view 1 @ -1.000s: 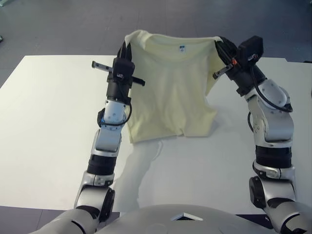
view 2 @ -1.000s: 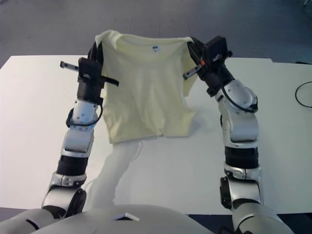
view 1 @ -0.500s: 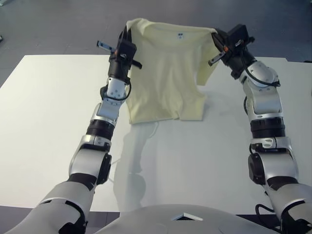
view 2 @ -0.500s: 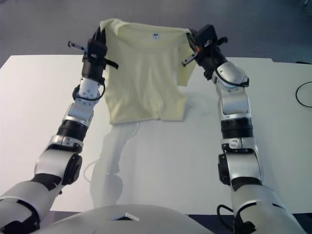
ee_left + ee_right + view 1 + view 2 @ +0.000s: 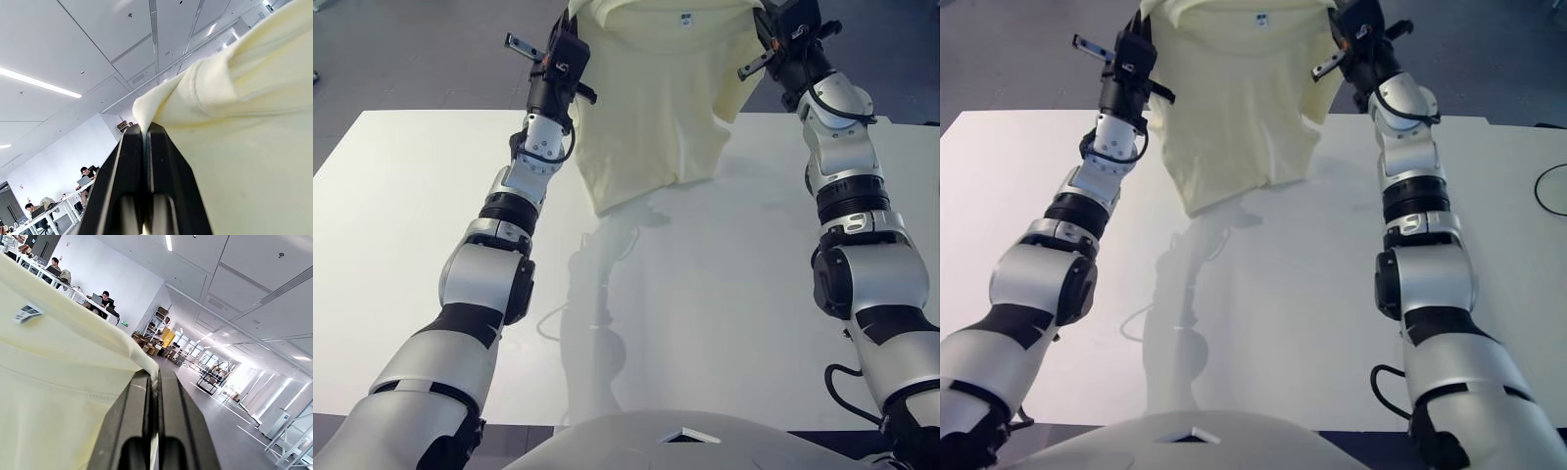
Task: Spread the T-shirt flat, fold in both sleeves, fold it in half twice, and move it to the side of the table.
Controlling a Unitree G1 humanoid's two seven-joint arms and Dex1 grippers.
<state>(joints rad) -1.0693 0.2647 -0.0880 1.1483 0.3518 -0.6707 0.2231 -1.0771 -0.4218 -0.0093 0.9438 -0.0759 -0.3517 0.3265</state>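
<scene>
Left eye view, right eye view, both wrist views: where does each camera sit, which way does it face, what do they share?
Left eye view: on the head, facing forward and down over the table; both arms, left gripper and right gripper holding up the T-shirt.
Right eye view: beside it, same scene, same arms.
Left wrist view: on the left wrist, facing up to the ceiling; own gripper shut on cloth.
Right wrist view: right wrist, likewise up; own gripper shut on cloth.
Shared: all four show the T-shirt.

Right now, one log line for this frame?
T-shirt: hanging over table | left gripper: shut on T-shirt | right gripper: shut on T-shirt | folds: not started
</scene>
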